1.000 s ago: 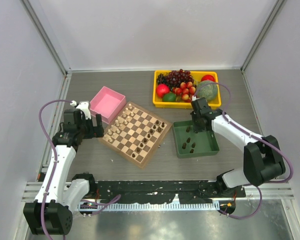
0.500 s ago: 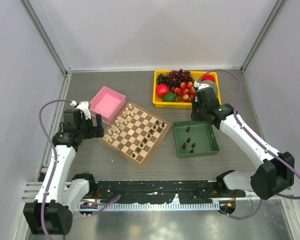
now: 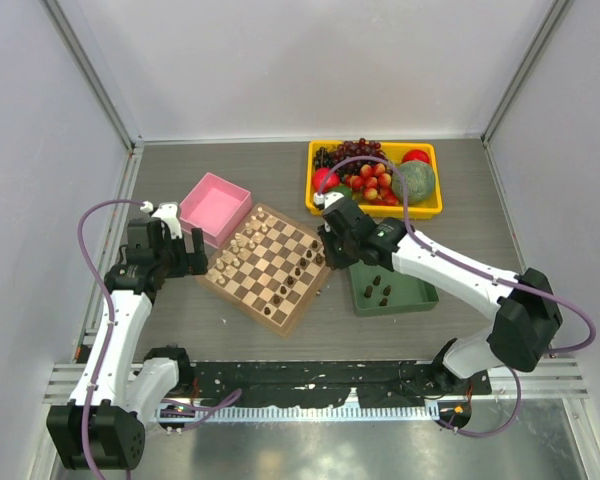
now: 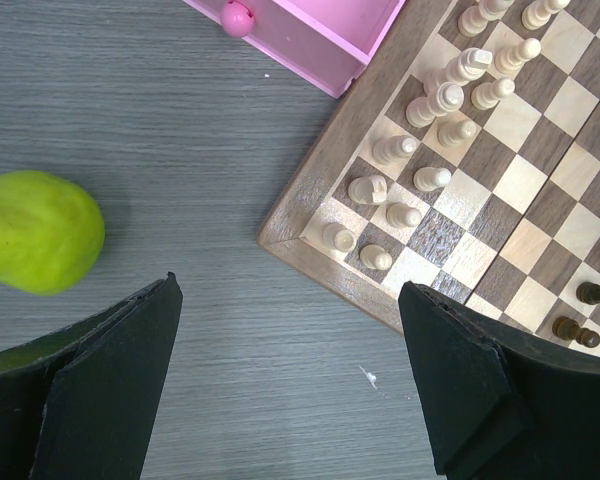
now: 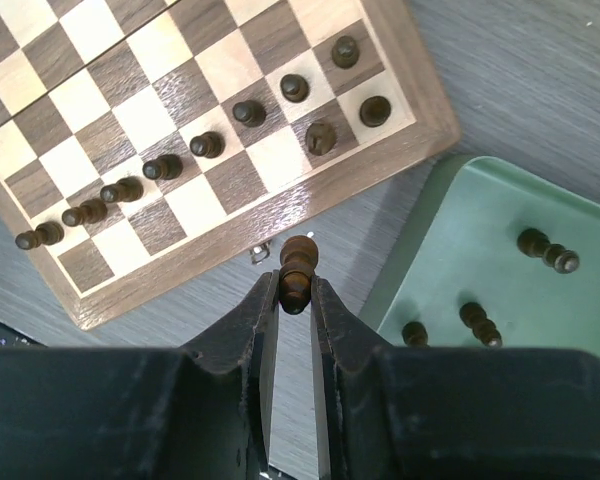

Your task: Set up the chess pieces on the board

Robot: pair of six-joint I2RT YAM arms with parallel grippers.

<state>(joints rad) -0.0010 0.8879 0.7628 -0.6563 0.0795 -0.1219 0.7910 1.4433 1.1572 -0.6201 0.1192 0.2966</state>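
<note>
In the top view, the left gripper sits at mid left, just off the board's left corner. Its wrist view shows the left gripper spread wide with nothing between the fingers, over bare table beside the board's corner. A yellow-green lump lies at the left edge of that frame.

The pink box is above and right of that gripper, its wall just beside the board's upper edge.

The board lies at centre, turned like a diamond. The cream pieces crowd its upper-left side – in the left wrist view they stand in two rows. The dark pieces run along the lower-right side; the right wrist view shows about ten of them upright, in a slanting line and a short second row.

The right gripper hangs over the board's right corner. Seen from its wrist, the right gripper is pinched narrow on one dark piece – the held piece is at low centre, between the board's edge and the green tray.

More dark pieces lie in the tray. The yellow bin of fruit is at upper right.
</note>
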